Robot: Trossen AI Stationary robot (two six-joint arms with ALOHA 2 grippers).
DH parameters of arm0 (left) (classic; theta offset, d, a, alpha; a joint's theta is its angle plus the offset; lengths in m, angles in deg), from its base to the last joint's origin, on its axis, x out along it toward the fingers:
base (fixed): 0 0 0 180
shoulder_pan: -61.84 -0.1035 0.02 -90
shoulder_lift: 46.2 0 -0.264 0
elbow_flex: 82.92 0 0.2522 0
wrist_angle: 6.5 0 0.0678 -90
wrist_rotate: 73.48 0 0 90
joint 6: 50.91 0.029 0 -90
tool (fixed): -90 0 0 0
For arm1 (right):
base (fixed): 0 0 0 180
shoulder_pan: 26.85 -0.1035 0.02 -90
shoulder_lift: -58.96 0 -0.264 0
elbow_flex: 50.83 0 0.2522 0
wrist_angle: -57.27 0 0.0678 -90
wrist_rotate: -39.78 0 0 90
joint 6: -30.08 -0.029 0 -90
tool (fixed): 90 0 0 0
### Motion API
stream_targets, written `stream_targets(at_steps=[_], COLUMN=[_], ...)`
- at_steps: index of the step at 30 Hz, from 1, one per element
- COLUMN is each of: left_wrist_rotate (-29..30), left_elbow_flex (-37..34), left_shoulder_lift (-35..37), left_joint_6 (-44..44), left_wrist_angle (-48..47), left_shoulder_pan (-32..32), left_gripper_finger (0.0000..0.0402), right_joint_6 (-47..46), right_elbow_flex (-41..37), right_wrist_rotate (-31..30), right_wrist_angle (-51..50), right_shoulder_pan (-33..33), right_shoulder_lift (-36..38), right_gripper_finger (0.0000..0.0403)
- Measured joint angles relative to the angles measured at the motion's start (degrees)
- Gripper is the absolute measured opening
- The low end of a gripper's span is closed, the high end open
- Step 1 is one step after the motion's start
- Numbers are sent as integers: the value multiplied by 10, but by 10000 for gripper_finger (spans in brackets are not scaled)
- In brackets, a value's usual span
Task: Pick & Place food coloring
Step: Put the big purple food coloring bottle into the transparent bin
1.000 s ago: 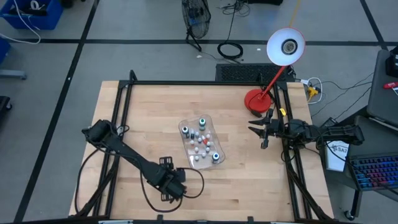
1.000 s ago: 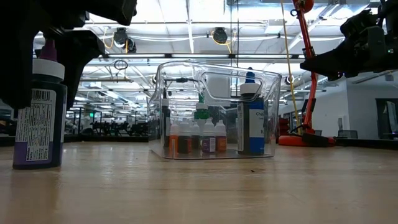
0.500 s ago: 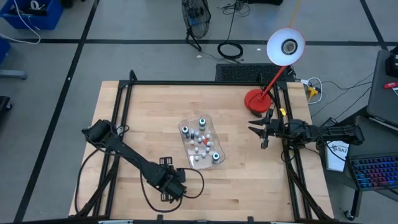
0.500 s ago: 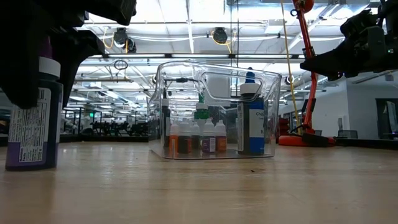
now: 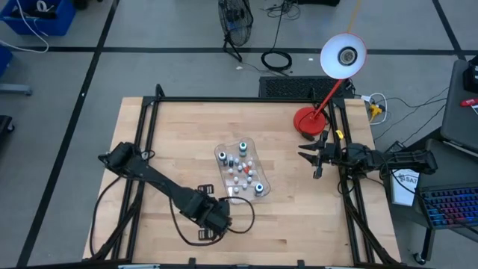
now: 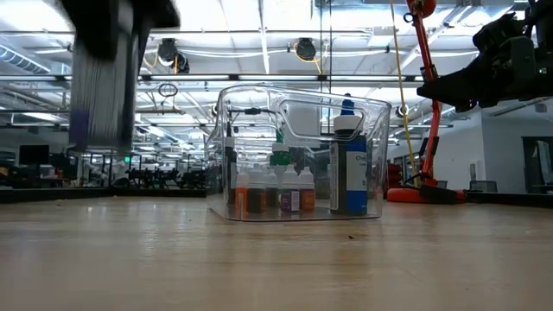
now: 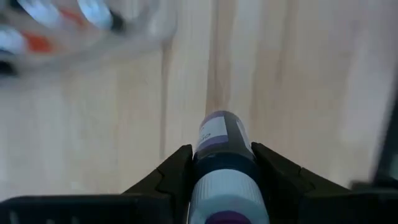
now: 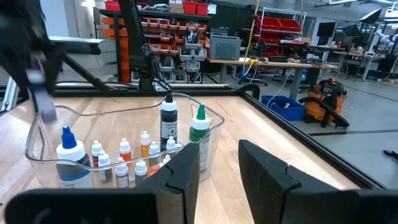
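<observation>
A dark food coloring bottle (image 7: 222, 140) with a purple label and a white cap hangs above the wood near the table's front, and my left gripper (image 7: 221, 149) is shut on it. In the low view the bottle (image 6: 102, 95) is a blur well above the tabletop. Several more small bottles (image 5: 240, 168) stand in the clear tray (image 5: 256, 161) at the table's middle. My right gripper (image 5: 312, 160) waits level at the table's right edge, open, with nothing between its fingers (image 8: 180, 174). My left gripper pinches the bottle's upper body (image 7: 224, 163), just under the white cap, between its two fingers (image 7: 171, 177). The fingers point down from above. The bottle hangs upright below them, clear of the table.
A red desk lamp's base (image 5: 306, 119) stands at the far right, with its white head (image 5: 343, 55) over the table's corner. Black frame rails (image 5: 142, 142) run along the table's sides. The left arm's cable (image 5: 237, 224) loops near the front edge. Bare wood lies between my left gripper and the tray.
My left gripper has taken hold of the purple-labelled bottle, which stood on the table, and lifted it clear. It has risen and moved a little toward the table's right, nearer the tray. The bottle stays upright.
</observation>
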Motion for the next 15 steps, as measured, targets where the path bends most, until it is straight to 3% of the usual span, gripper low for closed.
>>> stream_targets(at_steps=[9,15], left_wrist_rotate=[113,101], left_elbow_flex=[236,256], left_shoulder_lift=[2,2], left_joint_6=[86,190], left_wrist_angle=[-110,-98], left_shoulder_pan=[-30,-117], left_gripper_finger=[145,145], right_joint_6=[0,0], right_elbow_flex=[0,0], right_wrist_rotate=[0,0], right_wrist_angle=[0,0], right_shoulder_pan=[0,0], right_shoulder_lift=[0,0], right_gripper_finger=[100,100])
